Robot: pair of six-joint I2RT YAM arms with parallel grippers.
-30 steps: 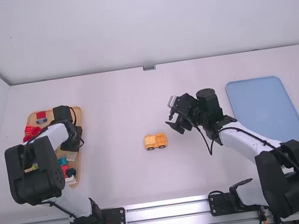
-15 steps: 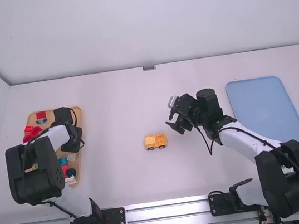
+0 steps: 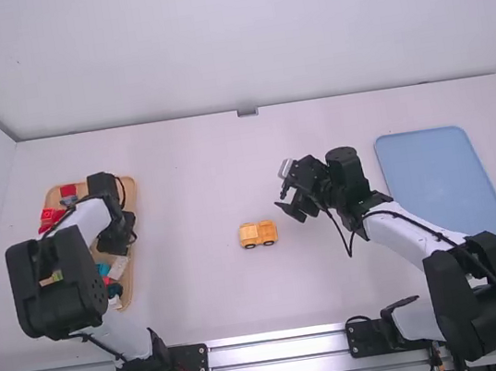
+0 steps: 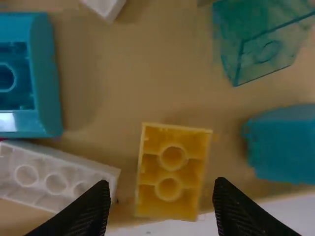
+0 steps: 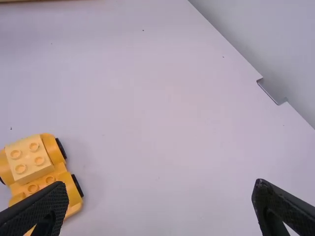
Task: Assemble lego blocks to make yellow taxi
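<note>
Two arms stand at my tabletop (image 3: pixel 199 295), and both end effectors are open and empty. I have the left end effector (image 3: pixel 121 232) over the wooden tray (image 3: pixel 133 189) of loose blocks. Its fingers (image 4: pixel 88 214) stand apart, with a small yellow block (image 4: pixel 170 184) in the space between them as the left wrist view looks down; the block lies hollow side up in the tray, ungripped. Near it I see a long white block (image 4: pixel 54 183), hollow side up too, a blue block (image 4: pixel 47 83), a teal block (image 4: pixel 285 145) and a see-through green block (image 4: pixel 266 49). I also make out red blocks (image 3: pixel 51 216) in the tray.

My part-built yellow taxi (image 3: pixel 258 232) sits upright on its black wheels, out on the tabletop between the two arms. A pale yellow block (image 5: pixel 28 157) with four studs is on top of it. I have the right end effector (image 3: pixel 287 189) above the tabletop near the taxi, its fingers (image 5: pixel 42 211) spread wide and holding nothing. A light blue mat (image 3: pixel 445 189) lies beyond the right arm, well apart from the taxi.
</note>
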